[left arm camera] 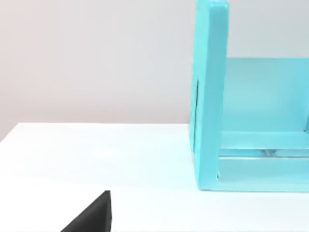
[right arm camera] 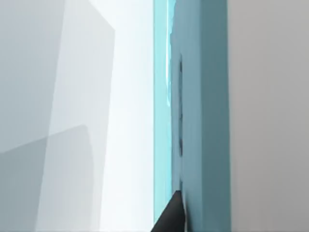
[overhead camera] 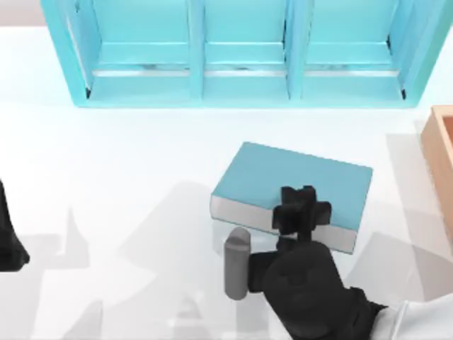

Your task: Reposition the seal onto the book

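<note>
Your right gripper (overhead camera: 304,209) stood over the near edge of the book (overhead camera: 297,180), at 12 o'clock from its wrist. I cannot tell its finger state; the seal was hidden. Left arm parked at 9 o'clock.

Right gripper (overhead camera: 303,210) reaches forward from the near right; left arm (overhead camera: 10,244) parked far left.

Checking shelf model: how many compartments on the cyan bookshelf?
3 visible on the bookshelf, side by side along the table's far edge: left, middle, right. Its upper part is cropped, so more may be hidden.
</note>
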Controlling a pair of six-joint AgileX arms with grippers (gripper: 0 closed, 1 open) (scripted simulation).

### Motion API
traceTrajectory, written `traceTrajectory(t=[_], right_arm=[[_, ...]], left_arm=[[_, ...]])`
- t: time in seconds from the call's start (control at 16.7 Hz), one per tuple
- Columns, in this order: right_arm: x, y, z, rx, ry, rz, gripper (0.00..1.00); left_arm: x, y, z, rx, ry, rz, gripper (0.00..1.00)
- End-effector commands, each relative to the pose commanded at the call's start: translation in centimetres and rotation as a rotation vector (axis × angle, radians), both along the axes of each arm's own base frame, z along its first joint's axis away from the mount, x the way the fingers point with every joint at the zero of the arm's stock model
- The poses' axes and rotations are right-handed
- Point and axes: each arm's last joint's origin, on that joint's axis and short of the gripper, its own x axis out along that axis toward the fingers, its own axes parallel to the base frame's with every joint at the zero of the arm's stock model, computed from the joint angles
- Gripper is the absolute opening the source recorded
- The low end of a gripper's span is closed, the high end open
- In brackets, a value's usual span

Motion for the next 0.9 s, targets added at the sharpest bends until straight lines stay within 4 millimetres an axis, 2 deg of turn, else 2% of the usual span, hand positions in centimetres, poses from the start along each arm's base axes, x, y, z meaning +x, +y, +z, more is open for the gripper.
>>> traceTrajectory(t=[0.24, 0.9], right_arm=[[0.0, 0.0, -0.03, 0.001, 0.0, 0.0, 0.0], [0.0, 0.0, -0.03, 0.001, 0.0, 0.0, 0.83]], left_arm=[[0.0, 0.0, 0.0, 0.0, 0.0, 0.0, 1.0], [0.0, 0.0, 0.0, 0.0, 0.0, 0.0, 1.0]])
